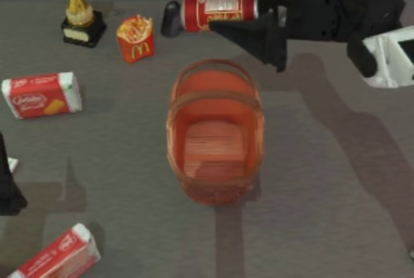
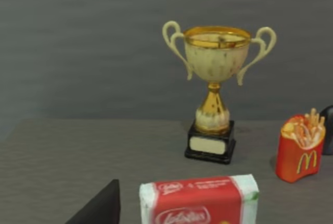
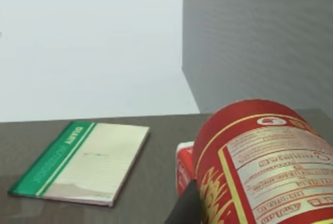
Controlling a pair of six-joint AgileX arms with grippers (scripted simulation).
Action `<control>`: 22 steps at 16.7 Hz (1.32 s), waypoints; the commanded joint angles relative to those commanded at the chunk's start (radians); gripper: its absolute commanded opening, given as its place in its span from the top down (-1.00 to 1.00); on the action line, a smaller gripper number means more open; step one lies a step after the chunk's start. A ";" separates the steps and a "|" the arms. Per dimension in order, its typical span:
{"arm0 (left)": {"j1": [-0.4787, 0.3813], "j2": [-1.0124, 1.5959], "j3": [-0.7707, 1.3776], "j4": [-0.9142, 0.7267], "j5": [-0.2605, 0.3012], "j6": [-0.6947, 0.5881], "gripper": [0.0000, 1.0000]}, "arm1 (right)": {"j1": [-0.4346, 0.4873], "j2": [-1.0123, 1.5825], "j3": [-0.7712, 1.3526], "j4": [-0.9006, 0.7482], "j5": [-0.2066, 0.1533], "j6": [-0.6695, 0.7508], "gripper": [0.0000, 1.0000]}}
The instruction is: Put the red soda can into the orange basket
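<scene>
- Carry step: red soda can [image 1: 218, 12] clamped sideways in right gripper [image 1: 259, 22] jaws, at 12 o'clock beyond orange basket [image 1: 259, 136].
- Next: swing toward 6, over basket, release.
- Left gripper [image 1: 8, 191] parked at 9 o'clock; jaws unreadable.

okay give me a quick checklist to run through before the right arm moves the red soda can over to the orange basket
1. Grip: right gripper holds the small red cylindrical soda can, lifted and lying sideways. Ok.
2. Grip security: finger contact is barely seen in the right wrist view. Cannot tell.
3. Target: large oval orange woven basket looks empty inside. Ok.
4. Handle: its arched handle spans the opening; the can must drop to one side of it. Not ok yet.
5. Position: the can is beyond the basket, not above it. Not ok.
6. Left arm: left gripper parked at the table's left edge. Ok.
</scene>
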 joint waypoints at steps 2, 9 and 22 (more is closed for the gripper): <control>0.000 0.000 0.000 0.000 0.000 0.000 -1.00 | 0.000 0.064 -0.014 0.079 0.002 -0.001 1.00; 0.000 0.000 0.000 0.000 0.000 0.000 -1.00 | 0.008 0.209 -0.057 0.267 0.005 -0.005 1.00; 0.000 0.000 0.000 0.000 0.000 0.000 -1.00 | 0.008 0.209 -0.057 0.267 0.005 -0.005 -0.66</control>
